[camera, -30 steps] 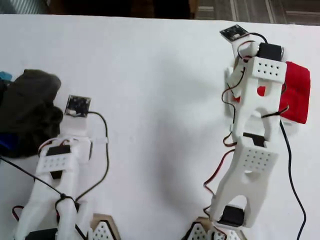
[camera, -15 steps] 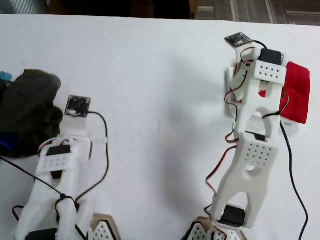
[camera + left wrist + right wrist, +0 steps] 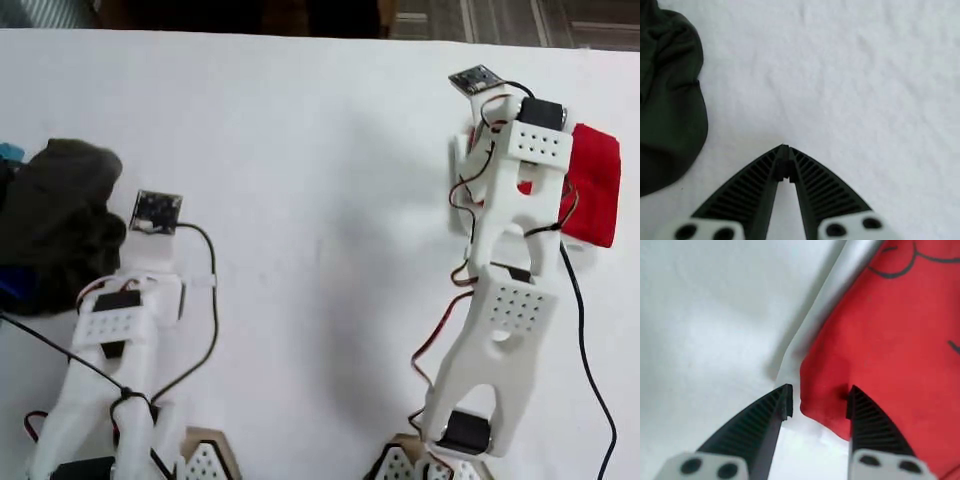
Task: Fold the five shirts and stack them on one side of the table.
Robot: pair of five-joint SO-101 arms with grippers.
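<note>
Hovering low over the white table [image 3: 300, 150] with the left gripper [image 3: 785, 167] clenched, tips met on nothing, just beside the crumpled dark shirt [image 3: 667, 90] heaped at the table's left edge. Straddling a corner of the folded red shirt [image 3: 890, 330] with the right gripper [image 3: 820, 402] spread apart, one finger over the red cloth and the other over white beside it. Lying flat at the table's right side, that red shirt, partly under the right arm [image 3: 510, 230] in the high view. Peeking out by the dark heap, a bit of blue cloth [image 3: 10, 152]
</note>
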